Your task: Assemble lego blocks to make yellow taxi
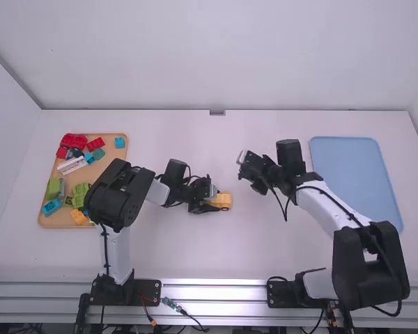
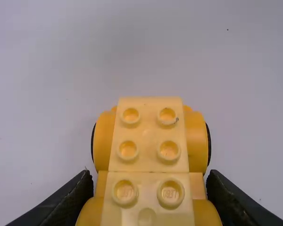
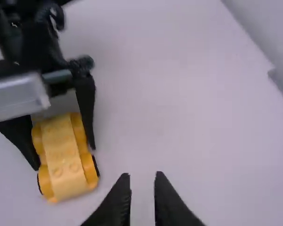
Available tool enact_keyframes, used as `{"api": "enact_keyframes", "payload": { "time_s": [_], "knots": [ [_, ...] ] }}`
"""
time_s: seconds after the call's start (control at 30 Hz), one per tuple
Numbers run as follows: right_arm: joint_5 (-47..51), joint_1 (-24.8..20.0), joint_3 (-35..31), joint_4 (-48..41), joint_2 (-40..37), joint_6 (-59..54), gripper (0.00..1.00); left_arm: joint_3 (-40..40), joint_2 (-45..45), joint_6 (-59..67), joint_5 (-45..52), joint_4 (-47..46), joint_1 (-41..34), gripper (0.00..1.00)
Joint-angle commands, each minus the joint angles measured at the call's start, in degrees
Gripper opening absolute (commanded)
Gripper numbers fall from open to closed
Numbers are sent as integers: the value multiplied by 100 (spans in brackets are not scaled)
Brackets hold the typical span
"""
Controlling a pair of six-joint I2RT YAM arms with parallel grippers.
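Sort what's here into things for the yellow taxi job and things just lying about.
For the job:
yellow build, in the left gripper
right gripper, nearly closed
perhaps the orange block

Likely just lying about:
red block, green block and blue block in the tan tray
pale-blue mat

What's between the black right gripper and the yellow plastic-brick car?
Bare white table between the gripper and car, in the high view and right wrist view.

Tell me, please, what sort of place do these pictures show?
It is probably a robotics lab or test station. A left arm and a right arm stand at a white table, and a tray on it holds toy blocks.
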Motion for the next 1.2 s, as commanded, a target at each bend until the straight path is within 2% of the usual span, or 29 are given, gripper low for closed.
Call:
{"api": "enact_keyframes", "payload": {
  "time_s": [0.0, 0.03, 0.07, 0.1, 0.13, 0.3, 0.4, 0.53, 0.87, 1.17],
  "knots": [
    [691, -63, 55, -176, -193, 446, 30, 68, 34, -22, -76, -52, -31, 58],
    [776, -74, 57, -230, -213, 507, 33, 68, 34, -22, -72, -52, -28, 60],
    [927, -94, 55, -344, -252, 612, 42, 68, 34, -24, -68, -52, -28, 62],
    [1060, -98, 55, -464, -294, 686, 58, 68, 34, -26, -72, -52, -28, 64],
    [1182, -96, 55, -578, -331, 730, 99, 68, 34, -24, -85, -52, -33, 68],
    [1456, -28, 55, -755, -344, 968, 99, 68, 34, -42, -83, -52, -28, 81],
    [1462, 46, 55, -820, -344, 949, 99, 68, 32, -42, -70, -50, -31, 95],
    [1478, 33, 55, -838, -344, 951, 99, 68, 32, -42, -68, -50, -26, 99],
    [1561, 28, 55, -875, -342, 953, 99, 68, -200, -44, -68, -210, -22, 99],
    [1561, 33, 55, -853, -342, 949, 99, 68, -1192, -42, -83, -1421, 542, 99]
  ]
}}
